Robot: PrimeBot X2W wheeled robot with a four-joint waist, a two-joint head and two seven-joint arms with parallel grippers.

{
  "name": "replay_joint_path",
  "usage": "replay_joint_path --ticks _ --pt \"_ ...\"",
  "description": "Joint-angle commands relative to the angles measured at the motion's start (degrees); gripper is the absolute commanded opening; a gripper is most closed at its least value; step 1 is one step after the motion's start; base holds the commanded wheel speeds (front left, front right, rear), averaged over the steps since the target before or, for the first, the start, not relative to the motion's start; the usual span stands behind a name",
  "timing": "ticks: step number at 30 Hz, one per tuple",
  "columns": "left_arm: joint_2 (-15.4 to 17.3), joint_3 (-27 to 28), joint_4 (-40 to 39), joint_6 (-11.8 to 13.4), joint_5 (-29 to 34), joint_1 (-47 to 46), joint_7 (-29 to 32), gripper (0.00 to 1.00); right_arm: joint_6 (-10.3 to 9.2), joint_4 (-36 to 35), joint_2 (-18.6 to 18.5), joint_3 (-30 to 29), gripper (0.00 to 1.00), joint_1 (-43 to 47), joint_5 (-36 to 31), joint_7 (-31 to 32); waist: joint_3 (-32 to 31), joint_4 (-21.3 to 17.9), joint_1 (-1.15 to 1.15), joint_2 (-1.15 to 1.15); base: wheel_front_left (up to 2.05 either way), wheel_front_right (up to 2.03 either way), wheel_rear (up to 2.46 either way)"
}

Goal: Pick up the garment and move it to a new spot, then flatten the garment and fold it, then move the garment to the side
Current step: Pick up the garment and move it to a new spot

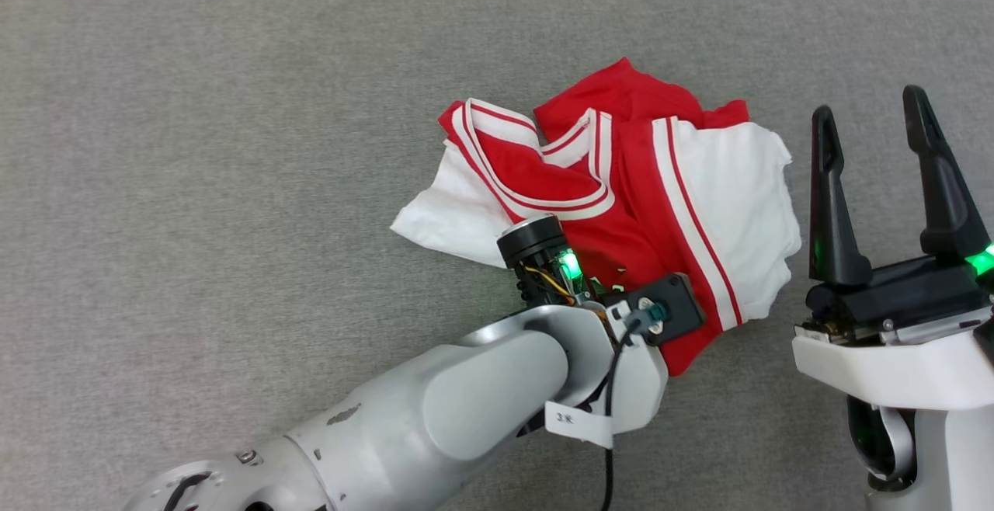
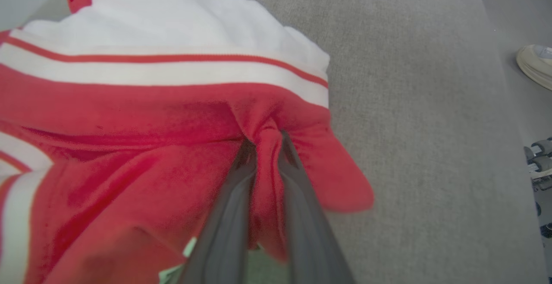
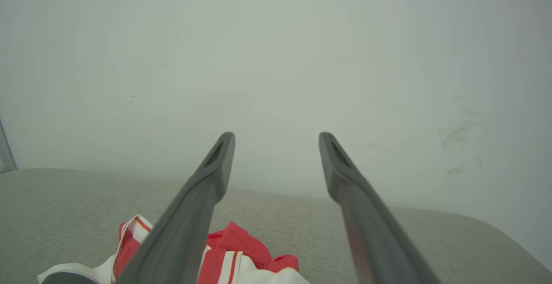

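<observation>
Poster: Grip check pls. Left jaws are pinched shut on a thin fold of the red jersey-style shirt with white short sleeves and striped red-and-white trim [image 1: 621,208], down by its near edge. Shirt's lying bunched up on the grey cloth-covered desk [image 1: 194,146], a bit right of the middle. Right jaws are wide open with nothing in them, hovering just off the shirt's right side. Looks like we're at the pick-up-and-move bit. How would you do the lift?

Reply: Honestly that pinch looks skinny, just one ridge of red cloth between the tips, so I'd guess it could slide out if you yank. Go straight up and slow till the whole shirt hangs free of the desk, then carry it across. Dragging would probably just crumple it worse. I'd set it down on the left half of the desk, since you'll need room to spread it flat after. Keep the right jaws parked well away so nothing dangling snags on them. Lower it so the hanging end lands first and the rest lays out behind.
</observation>
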Motion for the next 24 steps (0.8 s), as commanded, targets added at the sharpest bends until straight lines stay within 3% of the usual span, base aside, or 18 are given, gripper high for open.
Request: replay_joint_path --ticks 1,2,6,11,24 --pt "-0.03 0.05 0.97 -0.03 -1.35 0.05 -1.58 0.47 -0.04 0.40 0.21 -0.26 1.00 0.82 -0.45 -0.12 -0.51 0.69 0.00 0.00 0.00 0.00 0.00" --pt "-0.18 0.10 1.52 -0.03 -2.25 -0.40 -2.81 1.00 -0.04 0.64 0.22 -0.42 1.00 0.93 -0.57 -0.12 -0.84 1.03 0.00 0.00 0.00 0.00 0.00" --pt "-0.75 2.03 3.56 1.02 -2.34 -1.67 -9.94 1.00 -0.04 2.29 0.21 -0.98 1.00 2.15 -1.14 -0.12 -2.73 2.26 0.00 0.00 0.00 0.00 0.00" --pt "-0.16 5.50 3.63 5.98 -1.85 -0.05 -16.57 1.00 -0.04 5.23 0.19 -2.12 1.00 4.32 -1.14 -0.12 -5.63 3.96 0.00 0.00 0.00 0.00 0.00" --pt "9.69 22.43 -10.44 17.98 1.75 13.29 -18.01 1.00 -0.04 9.57 0.19 -4.57 1.00 9.16 -1.41 -0.12 -11.62 8.10 0.00 0.00 0.00 0.00 0.00"
